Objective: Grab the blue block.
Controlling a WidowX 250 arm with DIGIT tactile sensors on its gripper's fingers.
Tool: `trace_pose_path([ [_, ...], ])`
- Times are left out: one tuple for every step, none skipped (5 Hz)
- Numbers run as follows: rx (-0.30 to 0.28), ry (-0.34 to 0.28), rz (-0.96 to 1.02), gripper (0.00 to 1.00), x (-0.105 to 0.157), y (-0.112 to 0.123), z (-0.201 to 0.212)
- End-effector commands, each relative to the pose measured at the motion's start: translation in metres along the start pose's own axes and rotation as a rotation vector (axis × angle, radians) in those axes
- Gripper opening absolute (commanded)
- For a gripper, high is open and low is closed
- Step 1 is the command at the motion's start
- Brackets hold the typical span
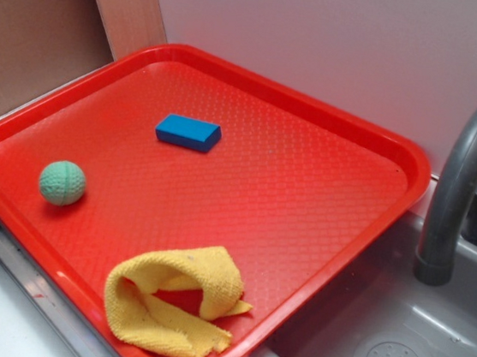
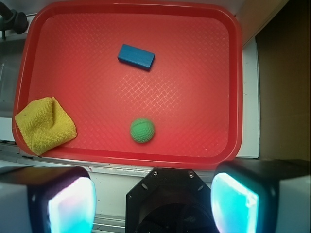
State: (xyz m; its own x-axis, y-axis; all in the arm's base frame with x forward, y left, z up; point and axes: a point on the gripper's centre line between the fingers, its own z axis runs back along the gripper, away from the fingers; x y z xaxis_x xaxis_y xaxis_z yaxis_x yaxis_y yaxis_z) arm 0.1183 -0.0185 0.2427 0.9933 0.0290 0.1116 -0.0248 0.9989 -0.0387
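Gripper fingers fill the bottom of the wrist view, spread wide apart with nothing between them, their inner pads glowing pale cyan; the black wrist housing sits between them. The gripper hangs outside the near long rim of the red tray, clear of it and touching nothing.

All places below are given against that red tray. The blue block lies flat on the tray's textured floor, in the half away from the gripper, roughly midway along the tray's length and turned slightly askew to the rims. In the exterior view the blue block rests toward the tray's back part, apart from every rim, with its long top face up and nothing on or against it.

The green ball sits on the tray floor in the half nearer the gripper, well apart from the block; in the exterior view the green ball is close to the tray's left rim, and its surface shows a dimpled pattern.

A yellow cloth lies crumpled in one tray corner, draped partly over the rim there. In the exterior view the yellow cloth is folded into a loose loop at the tray's front edge, the rim showing beyond it.

Beyond the tray's right rim in the exterior view stand a grey faucet and a grey sink with a round drain
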Motion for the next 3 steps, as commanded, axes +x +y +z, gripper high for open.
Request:
trace_pose_path([
  [0.0,0.0,0.0,1.0,0.0,0.0,0.0],
  [-0.027,-0.028,-0.033,1.0,0.015,0.003,0.0],
  [0.001,-0.067,-0.056,1.0,0.034,0.009,-0.004],
])
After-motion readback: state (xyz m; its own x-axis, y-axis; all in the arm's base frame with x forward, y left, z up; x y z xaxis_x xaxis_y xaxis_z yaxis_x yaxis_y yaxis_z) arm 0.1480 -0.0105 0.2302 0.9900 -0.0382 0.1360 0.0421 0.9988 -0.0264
